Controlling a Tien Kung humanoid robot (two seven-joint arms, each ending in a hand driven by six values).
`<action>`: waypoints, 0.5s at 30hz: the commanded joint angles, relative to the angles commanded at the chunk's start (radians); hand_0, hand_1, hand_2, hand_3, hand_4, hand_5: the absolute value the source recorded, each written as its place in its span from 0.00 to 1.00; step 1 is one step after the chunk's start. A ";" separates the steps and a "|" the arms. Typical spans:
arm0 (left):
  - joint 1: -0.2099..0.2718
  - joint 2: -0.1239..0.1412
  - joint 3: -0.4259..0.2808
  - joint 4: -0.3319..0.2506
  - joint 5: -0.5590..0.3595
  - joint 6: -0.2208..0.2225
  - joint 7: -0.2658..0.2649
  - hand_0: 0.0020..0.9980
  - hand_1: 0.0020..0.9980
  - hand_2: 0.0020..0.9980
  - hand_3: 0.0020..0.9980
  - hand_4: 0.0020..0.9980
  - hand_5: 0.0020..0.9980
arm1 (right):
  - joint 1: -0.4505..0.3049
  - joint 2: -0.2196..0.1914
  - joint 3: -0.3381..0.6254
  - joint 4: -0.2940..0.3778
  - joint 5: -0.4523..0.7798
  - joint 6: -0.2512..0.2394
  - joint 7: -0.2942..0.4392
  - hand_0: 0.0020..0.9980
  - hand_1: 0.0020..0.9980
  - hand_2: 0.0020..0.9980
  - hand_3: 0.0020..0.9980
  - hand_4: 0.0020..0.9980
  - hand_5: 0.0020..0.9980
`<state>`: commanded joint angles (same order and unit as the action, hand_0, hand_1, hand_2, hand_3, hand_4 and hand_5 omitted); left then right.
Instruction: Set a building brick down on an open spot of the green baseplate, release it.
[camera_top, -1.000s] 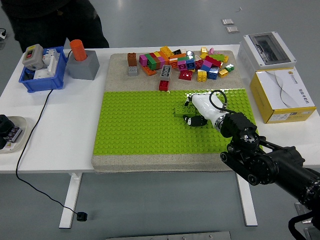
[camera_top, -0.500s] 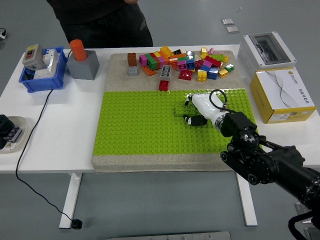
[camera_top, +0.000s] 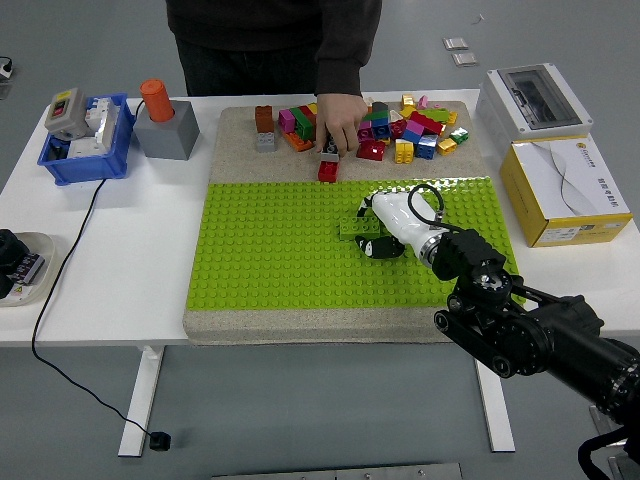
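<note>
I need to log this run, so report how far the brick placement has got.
Done: the green building brick has been carried over the green studded baseplate. In hand: the right hand is closed on it; whether it is seated cannot be told. Left: the release. A person's hand is in the loose brick pile beyond.

Bright, even light; sharp focus

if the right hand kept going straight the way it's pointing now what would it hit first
The right hand points up-left across the green studded baseplate, shut on a lime green brick. Straight on, open studs, then probably the small red brick at the far edge, near the person's hand; depth is uncertain.
</note>
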<state>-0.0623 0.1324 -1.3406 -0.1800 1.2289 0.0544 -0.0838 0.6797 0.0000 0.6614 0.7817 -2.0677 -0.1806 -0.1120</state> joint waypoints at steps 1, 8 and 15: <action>0.000 0.000 0.000 0.000 0.000 0.000 0.000 0.66 0.61 0.60 0.73 0.73 0.18 | 0.000 0.000 -0.001 0.000 0.001 0.000 0.000 0.78 0.80 0.82 0.63 0.63 0.25; -0.001 0.000 0.002 0.000 -0.001 -0.001 -0.001 0.66 0.61 0.61 0.73 0.73 0.18 | -0.002 -0.003 -0.005 -0.001 0.003 0.001 -0.003 0.78 0.80 0.82 0.62 0.63 0.25; -0.001 0.002 0.001 0.000 -0.001 -0.002 -0.001 0.66 0.61 0.61 0.73 0.73 0.19 | -0.003 -0.005 -0.005 -0.006 0.002 0.002 -0.003 0.78 0.80 0.82 0.63 0.64 0.25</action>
<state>-0.0629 0.1345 -1.3392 -0.1800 1.2281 0.0527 -0.0849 0.6767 -0.0051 0.6565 0.7762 -2.0655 -0.1783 -0.1155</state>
